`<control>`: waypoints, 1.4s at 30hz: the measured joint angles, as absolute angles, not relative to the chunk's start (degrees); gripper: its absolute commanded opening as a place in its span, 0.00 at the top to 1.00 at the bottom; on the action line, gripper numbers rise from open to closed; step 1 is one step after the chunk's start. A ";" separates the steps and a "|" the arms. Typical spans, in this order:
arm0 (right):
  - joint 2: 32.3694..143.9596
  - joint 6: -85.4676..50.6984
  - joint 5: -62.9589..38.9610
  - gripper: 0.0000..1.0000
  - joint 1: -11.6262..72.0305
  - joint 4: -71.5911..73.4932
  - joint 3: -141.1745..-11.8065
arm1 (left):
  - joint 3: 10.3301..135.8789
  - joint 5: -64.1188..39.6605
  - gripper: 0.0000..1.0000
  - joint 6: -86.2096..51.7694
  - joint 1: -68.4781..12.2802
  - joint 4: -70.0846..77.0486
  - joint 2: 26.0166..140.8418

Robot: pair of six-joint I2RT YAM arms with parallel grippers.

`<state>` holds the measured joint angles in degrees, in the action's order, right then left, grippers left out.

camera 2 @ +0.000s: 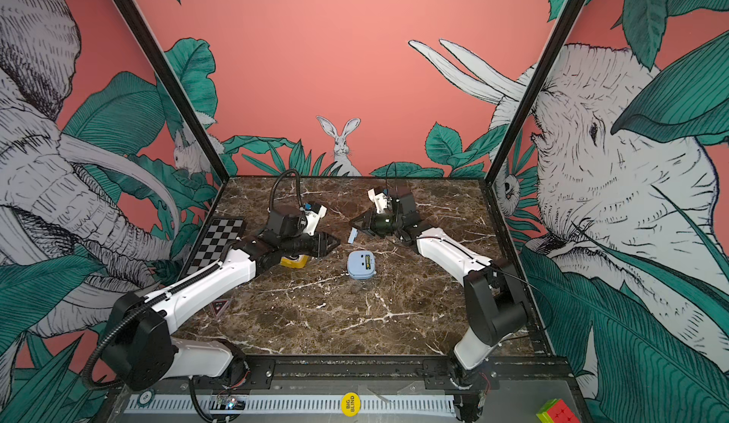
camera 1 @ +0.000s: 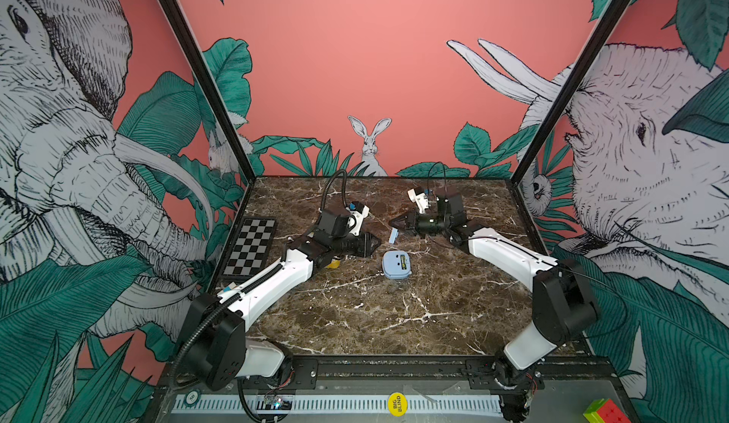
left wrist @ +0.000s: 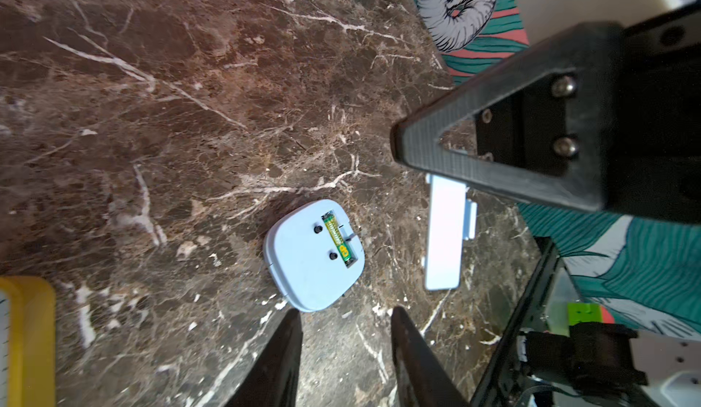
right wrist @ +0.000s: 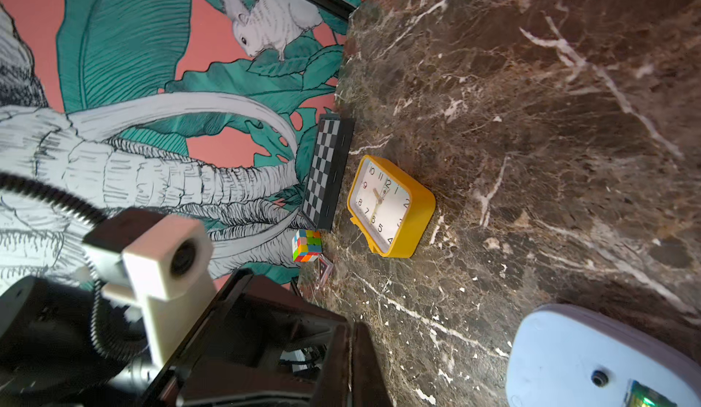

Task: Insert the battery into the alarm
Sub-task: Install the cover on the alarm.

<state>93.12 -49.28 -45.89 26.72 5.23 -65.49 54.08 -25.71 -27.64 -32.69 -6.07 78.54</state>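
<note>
**Top views.** Nearest the lens, a yellow round chip marked BIG BLIND (camera 1: 397, 403) sits on the white slotted duct (camera 1: 335, 404) at the front edge. On the brown marble tabletop (camera 1: 355, 314), the pale blue rounded-square plastic alarm (camera 1: 396, 265) lies face down between the arms. The left gripper (camera 1: 376, 242) is just beside it. The right gripper (camera 1: 391, 224) is slightly farther off, holding a pale blue rectangular plastic cover (camera 1: 393, 236) in the air.

**Left wrist view.** The left gripper (left wrist: 345, 333) has its fingers moderately parted with nothing between them. The green-and-yellow cylindrical battery (left wrist: 338, 239) lies in the alarm's open bay, apparently seated. It is straight ahead of the fingertips, with its long axis roughly along the reach, so the jaws would close across its width. The right gripper (left wrist: 402, 143) is closed on the cover.

**Right wrist view.** A yellow plastic clock with a white dial (right wrist: 390, 207) stands well apart from the alarm.

**Judgement.** Insertion looks done, and the left arm is the nearer.
</note>
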 measured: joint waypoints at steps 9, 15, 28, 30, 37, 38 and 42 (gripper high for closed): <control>93.21 -45.34 -50.87 1.00 25.43 4.78 -65.91 | 51.72 -36.18 0.61 -34.89 -32.10 6.35 80.01; 93.84 -45.93 -52.88 1.00 25.43 5.76 -66.39 | 51.59 -39.55 0.66 -38.24 -32.10 12.91 82.32; 94.59 -48.25 -54.74 1.00 25.10 9.91 -66.39 | 51.55 -41.30 0.75 -40.97 -32.69 15.79 83.46; 94.91 -48.25 -55.00 1.00 25.10 9.96 -66.39 | 51.42 -41.56 0.77 -41.21 -32.93 16.08 83.46; 95.44 -47.97 -55.83 1.00 25.04 9.96 -66.39 | 50.83 -41.78 0.85 -42.48 -32.97 16.40 83.46; 95.44 -47.92 -56.03 1.00 24.97 10.04 -66.41 | 50.83 -41.89 0.87 -42.68 -32.97 16.60 83.46; 95.64 -47.70 -56.86 1.00 24.80 10.11 -66.81 | 50.83 -42.28 0.93 -43.59 -32.97 17.21 83.46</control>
